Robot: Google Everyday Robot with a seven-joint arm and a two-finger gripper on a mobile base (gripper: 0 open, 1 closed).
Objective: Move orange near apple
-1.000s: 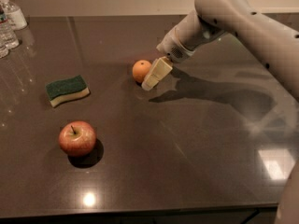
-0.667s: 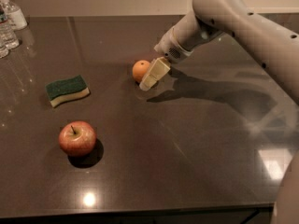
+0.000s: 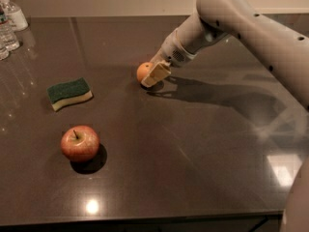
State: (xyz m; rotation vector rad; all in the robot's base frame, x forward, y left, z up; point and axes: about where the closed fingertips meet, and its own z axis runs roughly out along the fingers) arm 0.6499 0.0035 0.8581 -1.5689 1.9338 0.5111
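The small orange (image 3: 141, 71) lies on the dark table (image 3: 193, 144), left of the middle and towards the back. My gripper (image 3: 154, 75) is down at the table on the orange's right side, touching it and covering part of it. The red apple (image 3: 79, 143), with yellowish speckles and a dark stem, stands on the table at the front left, well apart from the orange and the gripper.
A green and yellow sponge (image 3: 69, 93) lies on the table between the orange and the apple, further left. Clear plastic bottles (image 3: 10, 24) stand at the back left corner. My arm (image 3: 251, 33) reaches in from the right. The table's front edge runs along the bottom.
My gripper has moved a little to the left, closer onto the orange. The orange, the apple and the sponge have stayed where they were.
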